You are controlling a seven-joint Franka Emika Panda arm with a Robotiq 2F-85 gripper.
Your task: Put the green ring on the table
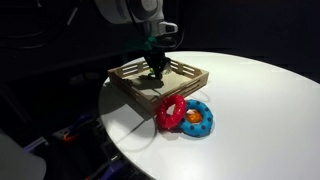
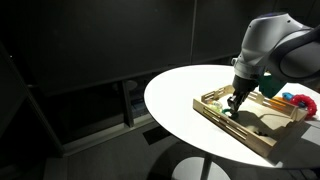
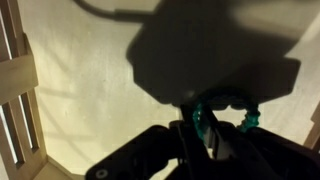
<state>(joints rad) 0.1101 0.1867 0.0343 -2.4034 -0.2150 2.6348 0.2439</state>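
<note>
The green ring is small, dark green and toothed, and sits in the wooden tray under the shadow of my arm. In the wrist view one finger passes through the ring and the jaws pinch its left side. My gripper is shut on it. In both exterior views the gripper reaches straight down into the tray, and the ring is hardly visible there. The round white table carries the tray.
The shallow light-wood tray stands near the table's edge. A red ring and a blue ring with an orange centre lie on the table beside the tray; they also show in an exterior view. Dark surroundings.
</note>
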